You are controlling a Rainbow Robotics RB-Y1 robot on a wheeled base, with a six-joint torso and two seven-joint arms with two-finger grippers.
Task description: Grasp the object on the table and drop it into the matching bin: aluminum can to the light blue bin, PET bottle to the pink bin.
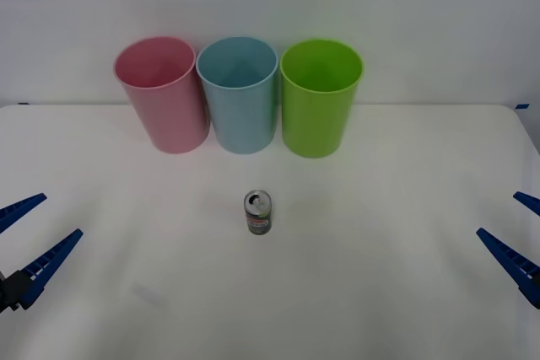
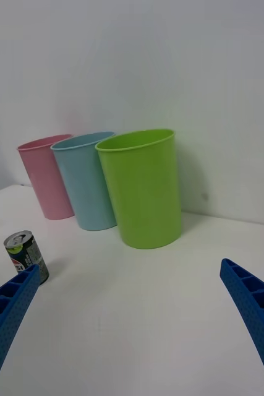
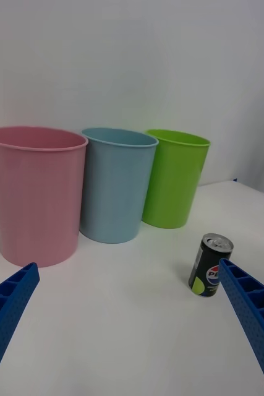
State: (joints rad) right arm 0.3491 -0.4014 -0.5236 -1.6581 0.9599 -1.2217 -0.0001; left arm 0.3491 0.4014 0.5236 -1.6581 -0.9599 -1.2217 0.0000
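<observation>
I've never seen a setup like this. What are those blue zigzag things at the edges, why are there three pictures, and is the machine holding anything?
The blue ribbed pieces are the fingers of a two-armed robot's grippers. The wide picture comes from a camera above the arms, looking down at the white table: the left gripper sits at one edge, the right gripper at the other, both open and holding nothing. The two upright pictures come from cameras on each wrist, so each shows its own fingers at the bottom corners. On the table, a small aluminum can stands upright, alone, in front of three tall bins in a row: the pink bin, the light blue bin and a lime green bin.
</observation>
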